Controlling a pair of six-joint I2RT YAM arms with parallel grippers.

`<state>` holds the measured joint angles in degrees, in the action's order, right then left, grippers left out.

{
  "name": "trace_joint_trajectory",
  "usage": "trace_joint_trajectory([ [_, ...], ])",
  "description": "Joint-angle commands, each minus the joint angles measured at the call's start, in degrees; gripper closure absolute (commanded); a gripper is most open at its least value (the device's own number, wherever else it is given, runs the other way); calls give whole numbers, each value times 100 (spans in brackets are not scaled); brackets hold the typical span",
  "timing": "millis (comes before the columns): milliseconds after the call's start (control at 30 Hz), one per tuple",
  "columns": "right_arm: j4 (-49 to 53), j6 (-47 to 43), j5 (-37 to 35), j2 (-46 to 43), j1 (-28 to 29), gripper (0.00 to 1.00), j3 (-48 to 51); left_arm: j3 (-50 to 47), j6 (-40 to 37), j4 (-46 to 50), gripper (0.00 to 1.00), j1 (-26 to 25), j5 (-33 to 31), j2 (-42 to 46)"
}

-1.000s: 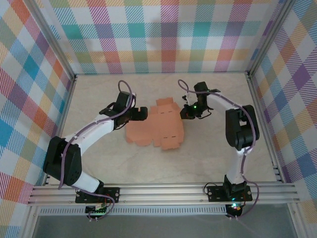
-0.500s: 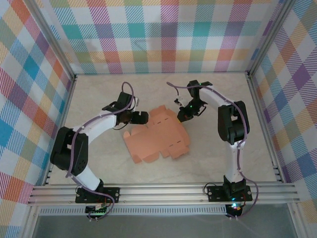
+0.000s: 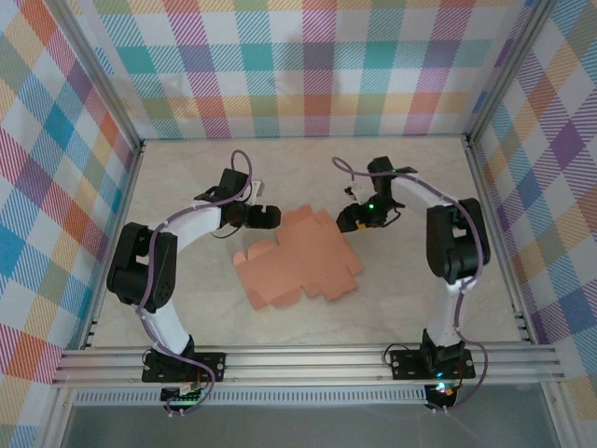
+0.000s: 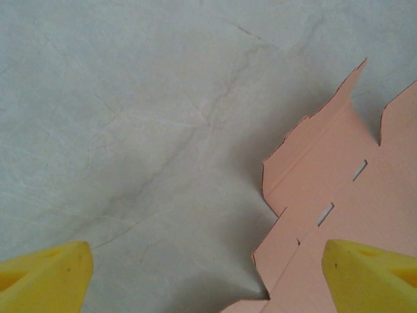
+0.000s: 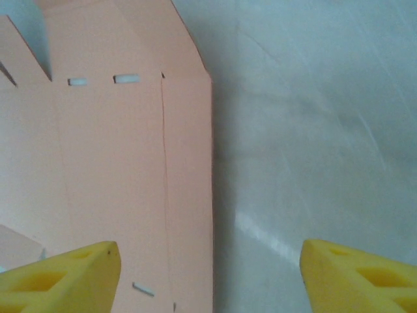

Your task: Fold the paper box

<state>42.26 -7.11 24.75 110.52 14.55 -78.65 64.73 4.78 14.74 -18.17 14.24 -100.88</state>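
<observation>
Box (image 3: 297,261) flat; edge beneath right gripper (image 5: 210,246)

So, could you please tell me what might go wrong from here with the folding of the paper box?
1. The salmon-orange flat die-cut card sheet lies loose on the pale marbled table, with the left gripper and right gripper both open. A one-sided nudge could slide or spin it.
2. The right gripper straddles the sheet's edge, so closing there might crease the card away from the score lines.
</observation>
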Motion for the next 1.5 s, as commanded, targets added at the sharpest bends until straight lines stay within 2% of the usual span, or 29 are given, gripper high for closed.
trace_joint_trajectory([
  [0,-1186,1034,758,-583,-104,31,816,-194,-128,-270,9,-2,234,113],
  [100,-1694,1269,1246,-677,-103,32,1309,-328,-310,-471,9,-59,413,130],
  [200,-1730,1236,1123,-531,-101,35,1422,-352,-395,-491,9,-133,371,121],
  [633,-1479,1003,1637,153,-10,53,1154,-294,-438,-356,8,-261,239,-110],
  [767,-1407,892,1591,202,131,68,1059,-268,-446,-367,9,-308,267,-156],
  [900,-1430,895,1472,158,159,98,1070,-312,-593,-402,10,-344,297,-144],
  [933,-1432,893,1462,131,163,100,1080,-326,-611,-397,11,-353,284,-142],
  [1067,-1265,747,1317,40,163,100,1024,-261,-666,-317,26,-362,376,-201],
  [1167,-1066,580,1245,-1,163,100,953,-118,-679,-158,27,-371,373,-311],
  [1267,-949,458,1220,-56,158,100,903,90,-776,69,37,-431,463,-486],
  [1400,-893,433,1274,-49,163,100,826,340,-802,470,39,-529,369,-775],
  [1467,-887,430,1273,-48,162,100,810,382,-811,487,44,-547,360,-827],
])
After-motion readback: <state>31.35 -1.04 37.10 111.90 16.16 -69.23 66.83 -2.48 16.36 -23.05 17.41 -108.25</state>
